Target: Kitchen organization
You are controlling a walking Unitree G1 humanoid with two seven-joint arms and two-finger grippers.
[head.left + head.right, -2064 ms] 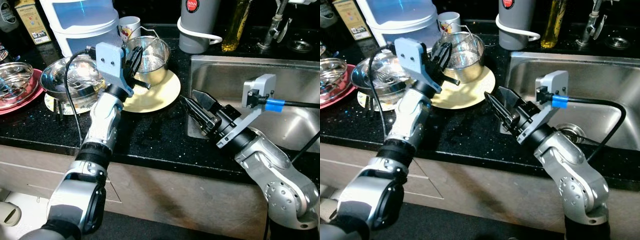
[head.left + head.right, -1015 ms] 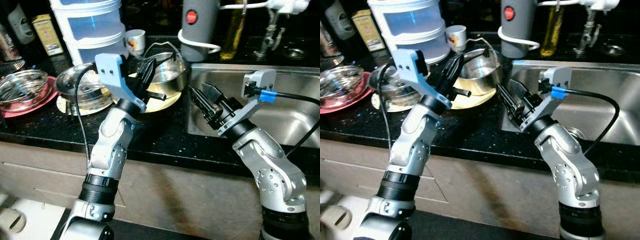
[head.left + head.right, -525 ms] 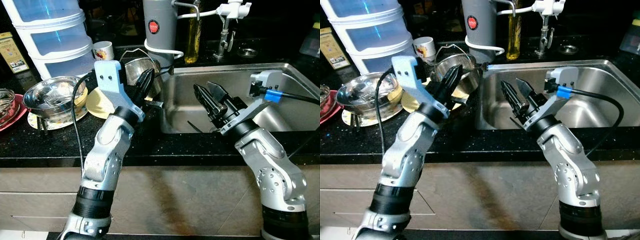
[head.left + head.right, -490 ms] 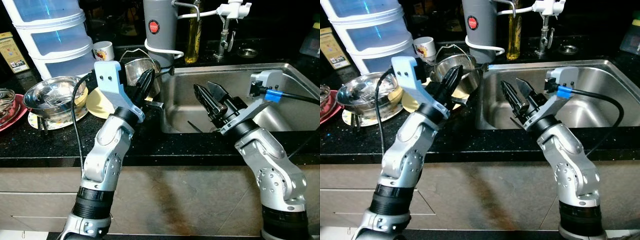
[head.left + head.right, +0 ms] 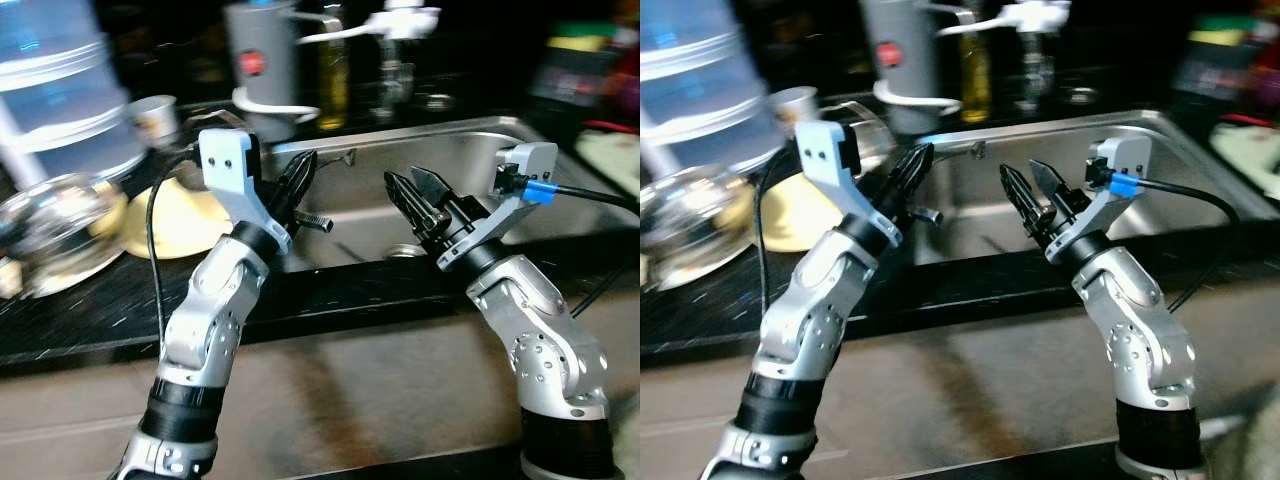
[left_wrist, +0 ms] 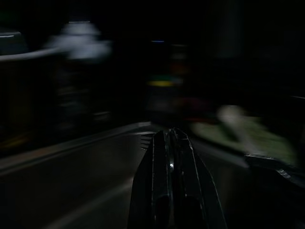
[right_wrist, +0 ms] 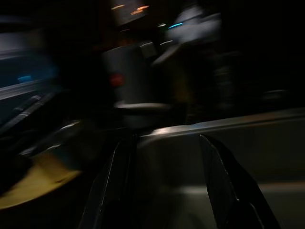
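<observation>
— Where are the grippers?

— Both are raised over the counter edge by the sink (image 5: pixel 440 165). The left gripper (image 5: pixel 300 180) has its fingers pressed together, holding a fork; its wrist view shows them as one dark wedge. The right gripper (image 5: pixel 418 197) is spread wide, empty.

— And the dishes?

— The yellow plate (image 5: pixel 175 222) lies on the counter left of the sink, and beside it sits a steel bowl (image 5: pixel 50 230), probably, given the blur. The right wrist view adds a grey flask (image 7: pixel 131 78) behind.

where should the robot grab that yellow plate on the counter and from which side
Probably the yellow plate by its near rim, coming from the counter's front edge: it lies flat and shallow, so one finger must slip under the lip. The left gripper is nearest, fingers together; the right gripper is open over the sink.
</observation>
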